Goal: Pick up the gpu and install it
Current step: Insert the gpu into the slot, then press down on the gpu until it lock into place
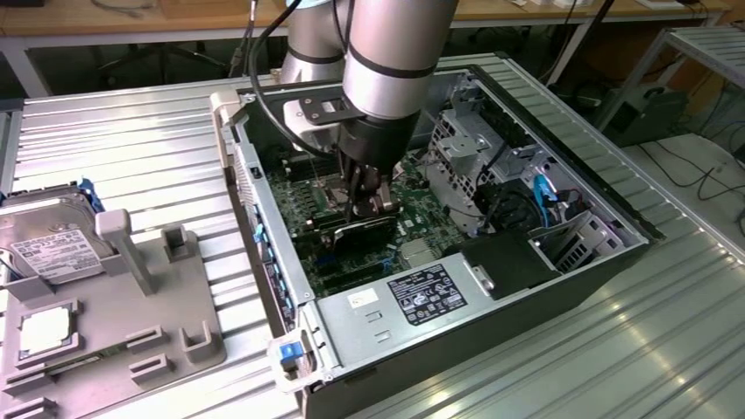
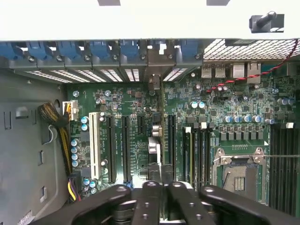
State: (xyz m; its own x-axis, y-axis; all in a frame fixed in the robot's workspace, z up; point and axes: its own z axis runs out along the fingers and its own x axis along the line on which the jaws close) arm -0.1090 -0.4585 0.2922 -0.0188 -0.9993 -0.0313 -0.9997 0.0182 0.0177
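The gpu (image 1: 349,229) stood edge-on inside the open case (image 1: 605,262), pinched along its top edge between the gripper (image 1: 370,202) fingers, which were pressed nearly together on the thin card. It sat over the board (image 2: 136,136) slots, its bracket toward the case's rear wall on the exterior view's left, apparently for seating.

The scene is lit evenly and brightly from overhead. Soft sheen is seen along the ribbed metal surface (image 1: 652,349) and a bright highlight runs down the arm's silver tube (image 1: 390,52). The open computer case (image 1: 466,288) is shadowed inside, beneath the arm. In the wrist view the case's pale rim (image 2: 140,21) is overexposed, while the motherboard (image 2: 234,117) is rendered sharply and the black linkage nearest the lens is softened.
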